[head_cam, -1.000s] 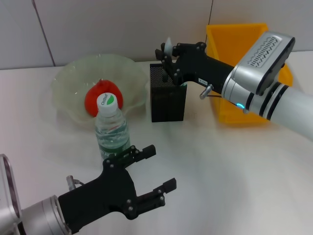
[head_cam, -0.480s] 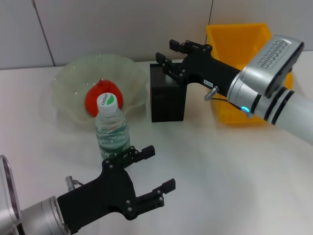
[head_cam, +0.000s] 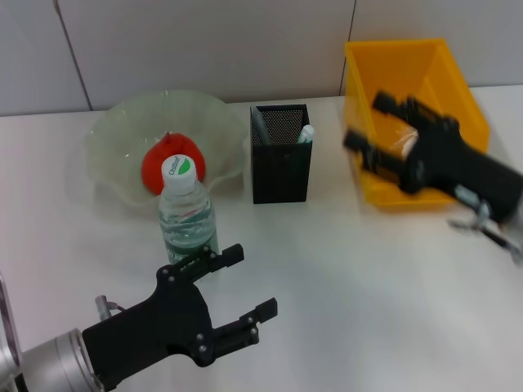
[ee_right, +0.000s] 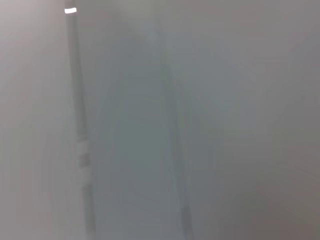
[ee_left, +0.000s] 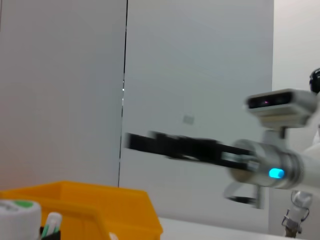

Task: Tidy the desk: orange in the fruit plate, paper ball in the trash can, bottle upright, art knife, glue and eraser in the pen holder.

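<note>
The orange (head_cam: 167, 163) lies in the clear glass fruit plate (head_cam: 122, 135) at the back left. The water bottle (head_cam: 187, 214) stands upright in front of the plate, white cap up. The black mesh pen holder (head_cam: 280, 163) stands at the back middle with a grey tool and a white-and-green stick (head_cam: 305, 135) inside. My right gripper (head_cam: 372, 131) is open and empty, over the yellow bin (head_cam: 409, 65). My left gripper (head_cam: 241, 286) is open and empty, low at the front left, just in front of the bottle. The paper ball is in the yellow bin; the eraser is not visible.
The yellow bin stands at the back right, partly covered by my right arm. The left wrist view shows the bin's rim (ee_left: 100, 197), the bottle cap (ee_left: 17, 212) and my right arm (ee_left: 210, 150) against a grey wall. The right wrist view shows only wall.
My right gripper let go of a white item at the pen holder, then pulled back to the right, over the yellow bin. My left gripper shifted slightly down and left.
</note>
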Action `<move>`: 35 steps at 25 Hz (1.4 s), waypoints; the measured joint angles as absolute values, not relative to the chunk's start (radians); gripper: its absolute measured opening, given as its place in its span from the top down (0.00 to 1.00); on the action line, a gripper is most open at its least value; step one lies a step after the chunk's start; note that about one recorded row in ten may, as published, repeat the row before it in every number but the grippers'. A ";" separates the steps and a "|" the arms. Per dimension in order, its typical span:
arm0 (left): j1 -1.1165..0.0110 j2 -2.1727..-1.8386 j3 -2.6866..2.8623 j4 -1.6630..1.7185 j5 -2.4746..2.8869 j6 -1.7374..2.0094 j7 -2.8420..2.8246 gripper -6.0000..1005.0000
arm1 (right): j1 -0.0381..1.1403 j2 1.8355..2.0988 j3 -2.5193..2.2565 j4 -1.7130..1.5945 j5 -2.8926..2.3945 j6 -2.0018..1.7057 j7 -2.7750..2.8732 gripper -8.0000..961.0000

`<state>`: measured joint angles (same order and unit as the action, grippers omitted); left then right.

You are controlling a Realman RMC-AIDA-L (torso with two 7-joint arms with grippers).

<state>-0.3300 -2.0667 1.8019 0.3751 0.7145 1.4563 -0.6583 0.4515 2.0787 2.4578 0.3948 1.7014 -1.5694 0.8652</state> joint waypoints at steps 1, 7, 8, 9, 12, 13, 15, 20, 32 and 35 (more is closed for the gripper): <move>-0.330 -2.067 1.802 0.375 0.714 1.456 -0.658 0.22 | 0.421 2.079 2.430 0.421 1.689 -1.592 0.868 0.26; -0.354 -2.055 1.801 0.335 0.721 1.455 -0.658 0.22 | 0.276 2.078 2.258 0.526 1.612 -1.652 0.871 0.20; -0.359 -2.048 1.797 0.319 0.722 1.455 -0.658 0.22 | 0.256 2.079 2.239 0.529 1.597 -1.658 0.871 0.20; -0.359 -2.048 1.797 0.319 0.722 1.455 -0.658 0.22 | 0.256 2.079 2.239 0.529 1.597 -1.658 0.871 0.20; -0.347 -2.018 1.777 0.310 0.721 1.458 -0.658 0.22 | 0.247 2.079 2.233 0.524 1.568 -1.657 0.871 0.20; -0.344 -2.014 1.773 0.310 0.721 1.454 -0.658 0.22 | 0.248 2.080 2.233 0.515 1.555 -1.653 0.871 0.20; -0.344 -2.014 1.773 0.310 0.721 1.454 -0.658 0.22 | 0.250 2.080 2.233 0.510 1.553 -1.653 0.871 0.20; -0.340 -2.009 1.773 0.310 0.722 1.451 -0.658 0.22 | 0.263 2.080 2.231 0.494 1.545 -1.651 0.872 0.20; -0.337 -2.012 1.733 0.310 0.723 1.451 -0.659 0.22 | 0.280 2.079 2.231 0.479 1.542 -1.626 0.884 0.20; -0.336 -2.011 1.718 0.310 0.723 1.455 -0.668 0.22 | 0.281 2.080 2.233 0.479 1.541 -1.624 0.885 0.20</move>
